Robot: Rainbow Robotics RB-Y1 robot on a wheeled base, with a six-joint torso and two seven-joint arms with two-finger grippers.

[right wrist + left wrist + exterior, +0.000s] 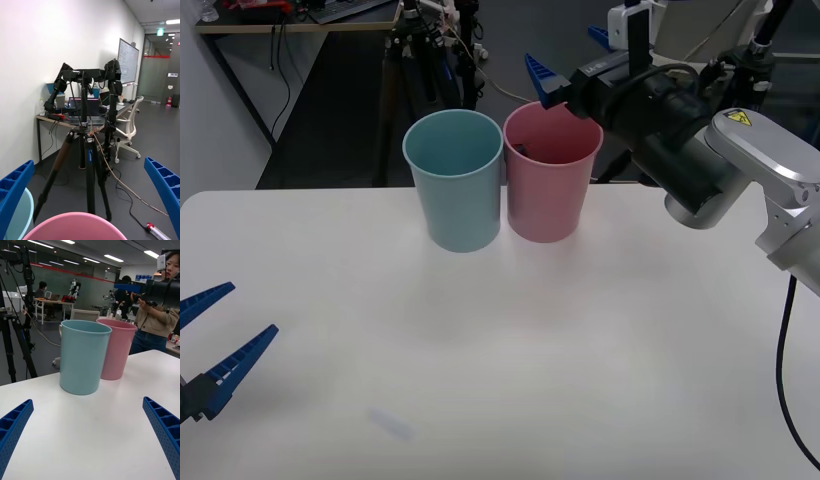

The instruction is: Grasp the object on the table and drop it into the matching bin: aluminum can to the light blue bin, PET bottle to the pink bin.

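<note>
The pink bin [549,190] and the light blue bin [455,185] stand side by side at the far middle of the white table [500,350]. My right gripper [572,60] hangs open just above the pink bin's far rim, nothing between its fingers; in its wrist view the pink bin [75,227] lies directly under the right gripper [88,165]. The PET bottle is hidden; a small dark shape [522,151] shows inside the pink bin, too little to identify. My left gripper [225,335] waits open high over the near left table, facing both bins [84,356].
A black tripod [88,157] stands on the floor behind the bins, with a desk and office chair farther back. The right arm's grey body [700,170] reaches over the table's far right. A black cable [785,360] hangs at the right edge.
</note>
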